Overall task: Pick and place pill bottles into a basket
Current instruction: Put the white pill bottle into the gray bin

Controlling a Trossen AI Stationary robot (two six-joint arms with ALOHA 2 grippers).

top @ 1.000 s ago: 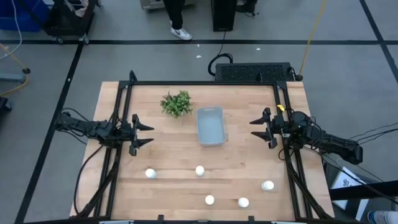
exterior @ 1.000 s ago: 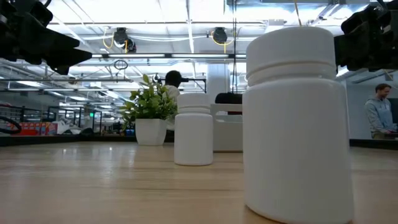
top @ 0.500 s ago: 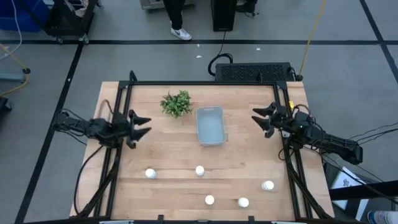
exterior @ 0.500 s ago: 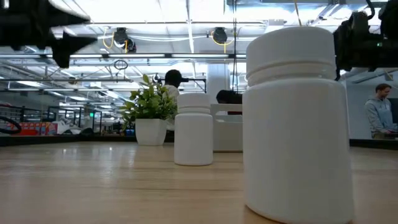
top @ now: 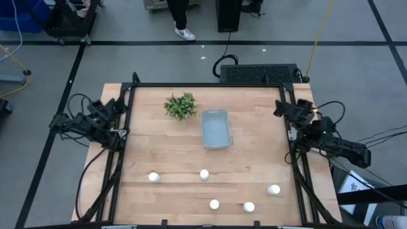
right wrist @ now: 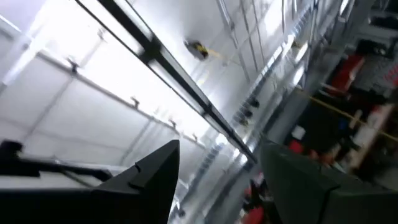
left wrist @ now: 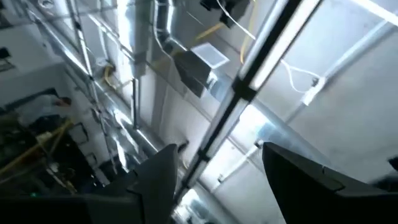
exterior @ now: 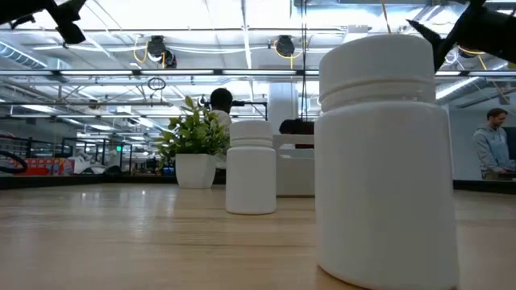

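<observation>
- Where the wooden table (top: 254, 133) runs nearest the low camera, five white pill bottles (top: 214, 205) stand scattered, all upright and well apart from one another.
- One pill bottle (exterior: 385, 153) fills the low view's foreground; another (exterior: 251, 167) stands farther back.
- Beyond them, mid-table, sits the pale blue-grey basket (top: 215, 129), with a small potted plant (top: 180, 105) just beside it.
- Left gripper (left wrist: 211, 180) sits at the table's left edge, tilted up toward the ceiling, fingers spread and holding nothing.
- Right gripper (right wrist: 217, 174) sits at the right edge, likewise upturned, fingers apart and holding nothing.
</observation>
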